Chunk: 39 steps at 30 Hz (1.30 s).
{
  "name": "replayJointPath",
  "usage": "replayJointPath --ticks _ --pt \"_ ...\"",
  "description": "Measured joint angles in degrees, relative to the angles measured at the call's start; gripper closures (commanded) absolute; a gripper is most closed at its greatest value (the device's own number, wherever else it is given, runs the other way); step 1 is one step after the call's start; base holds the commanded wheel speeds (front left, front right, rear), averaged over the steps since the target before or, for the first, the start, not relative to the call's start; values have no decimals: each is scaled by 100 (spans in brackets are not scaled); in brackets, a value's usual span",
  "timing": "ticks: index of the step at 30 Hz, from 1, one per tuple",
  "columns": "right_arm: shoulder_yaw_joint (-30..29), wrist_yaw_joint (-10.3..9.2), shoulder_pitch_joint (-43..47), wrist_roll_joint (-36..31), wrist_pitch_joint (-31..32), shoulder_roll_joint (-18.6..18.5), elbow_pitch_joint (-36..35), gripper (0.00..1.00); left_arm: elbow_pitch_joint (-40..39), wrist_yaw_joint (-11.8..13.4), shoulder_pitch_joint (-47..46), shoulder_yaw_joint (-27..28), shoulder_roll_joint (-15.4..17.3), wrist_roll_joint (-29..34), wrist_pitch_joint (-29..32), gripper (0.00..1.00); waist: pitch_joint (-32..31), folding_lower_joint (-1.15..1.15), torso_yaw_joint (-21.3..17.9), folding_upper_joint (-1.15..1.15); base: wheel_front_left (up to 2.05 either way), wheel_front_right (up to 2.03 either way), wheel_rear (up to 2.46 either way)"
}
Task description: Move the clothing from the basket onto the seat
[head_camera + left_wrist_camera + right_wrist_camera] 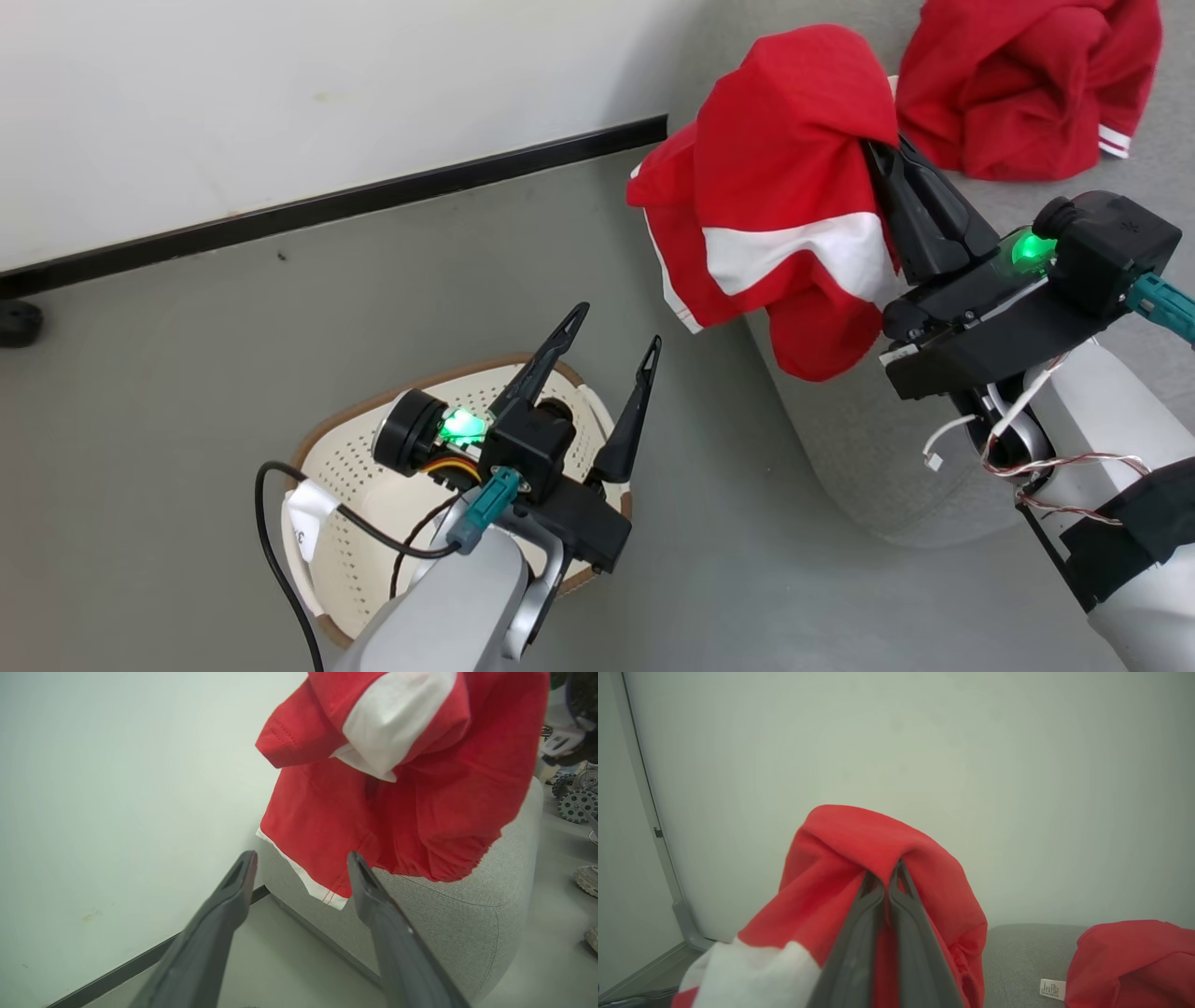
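Head view, L to R: basket [329, 459] sits on the floor at 7 o'clock, w/ my left gripper [620, 324] hovering above it, fingers spread wide apart, nothing between them. What I can see of the basket past my forearm is bare perforated wall.

Up at 1 o'clock hangs the held garment [784, 159], red w/ a white panel, draped off my right gripper [898, 173]. That gripper's fingers are pressed together on a fold of the cloth near its top. Right wrist view confirms it: red fabric bunched over the pinched tips [891, 877]. Only the left part of the garment dangles out past the seat's [845, 457] rounded edge, over the floor, not resting on it. In the left wrist view the hem hangs just in front of the grey cushion's corner.

Far R, at 2 o'clock, a second red garment [1027, 84] lies crumpled on the seat, its white label [1052, 989] showing.

My read: carry step, mid-transfer of this piece. Next move needs the right arm swung toward 2 o'clock so all the cloth is over the cushion, then lowered, then the fingers parted. Letting go here prob. drops it on the floor.
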Motion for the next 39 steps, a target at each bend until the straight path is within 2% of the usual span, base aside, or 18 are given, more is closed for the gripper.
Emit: replayJointPath --ticks 26,35,39 --pt "-389 0 229 2 1 109 -244 100 218 -49 -93 -120 4 -135 0 0 73 0 -1067 0 0 0 0" --pt "-844 1 219 -9 0 -77 -401 100 269 -94 -177 -260 8 -154 0 0 178 0 -1177 -1 0 0 0" --pt "-1194 1 122 -113 0 -270 -375 100 270 -91 -183 -372 9 -194 0 0 252 0 -1195 0 0 0 0"
